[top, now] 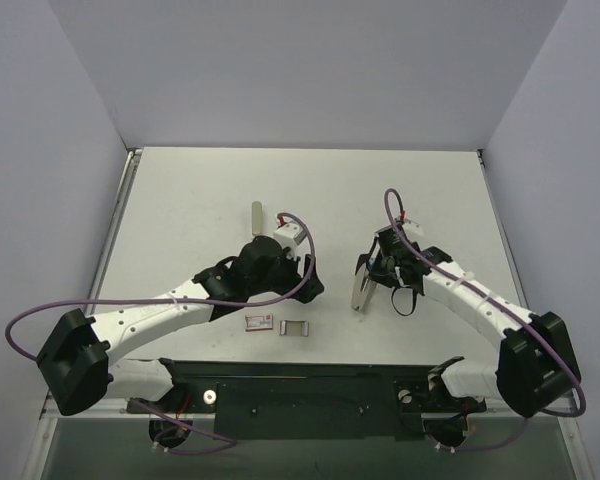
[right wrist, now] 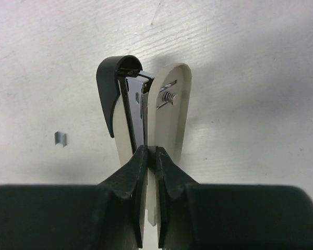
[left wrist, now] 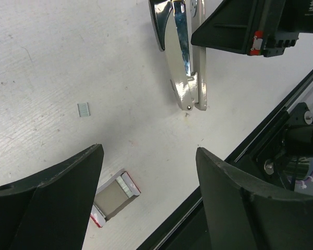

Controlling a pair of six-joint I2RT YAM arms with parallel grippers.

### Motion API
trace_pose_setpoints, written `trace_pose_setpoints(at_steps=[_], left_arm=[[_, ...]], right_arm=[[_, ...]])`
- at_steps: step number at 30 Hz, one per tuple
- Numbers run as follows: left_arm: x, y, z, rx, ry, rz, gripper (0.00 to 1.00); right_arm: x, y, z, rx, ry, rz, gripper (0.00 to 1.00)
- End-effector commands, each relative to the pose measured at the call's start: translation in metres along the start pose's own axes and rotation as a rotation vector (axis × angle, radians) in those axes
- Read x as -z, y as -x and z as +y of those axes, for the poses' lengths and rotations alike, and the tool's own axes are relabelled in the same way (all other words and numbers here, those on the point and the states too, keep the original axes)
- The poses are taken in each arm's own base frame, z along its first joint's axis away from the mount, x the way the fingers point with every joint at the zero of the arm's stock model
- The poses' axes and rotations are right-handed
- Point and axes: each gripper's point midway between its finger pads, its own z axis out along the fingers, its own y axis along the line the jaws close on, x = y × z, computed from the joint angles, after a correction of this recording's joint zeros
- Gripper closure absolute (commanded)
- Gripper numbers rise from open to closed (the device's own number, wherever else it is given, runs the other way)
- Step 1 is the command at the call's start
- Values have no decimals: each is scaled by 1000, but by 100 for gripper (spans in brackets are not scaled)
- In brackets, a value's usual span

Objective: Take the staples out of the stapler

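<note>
No legible text, print on the red-and-white box (top: 259,322), left of the stapler (top: 363,293), too small to read.

Overhead, two wrist close-ups; stapler (right wrist: 169,120) common

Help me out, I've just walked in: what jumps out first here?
The right gripper is shut on the stapler, which is splayed open, right of the table's middle. A small strip of staples lies loose nearby, and a red-and-white box sits near the front edge.

The stapler (left wrist: 178,86) runs off the top edge — the small box (left wrist: 115,199) sits half-hidden behind the left claw (left wrist: 148,151).
</note>
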Motion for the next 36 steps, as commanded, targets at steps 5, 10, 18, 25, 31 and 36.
trace_pose_setpoints(at_steps=[5, 10, 18, 25, 31, 36], left_arm=[[22, 55, -47, 71, -185, -173, 17], [30, 68, -61, 115, -253, -226, 17], [44, 81, -81, 175, -348, -260, 17], [52, 85, -88, 239, -399, -281, 17], [58, 87, -92, 261, -427, -295, 17], [62, 90, -94, 293, -453, -318, 17]], right_arm=[[55, 10, 19, 76, 214, -40, 100], [85, 15, 31, 101, 320, -59, 100], [134, 18, 53, 126, 498, -61, 100], [173, 26, 73, 132, 629, -76, 100], [199, 28, 86, 142, 721, -82, 100], [218, 28, 97, 155, 787, -74, 100]])
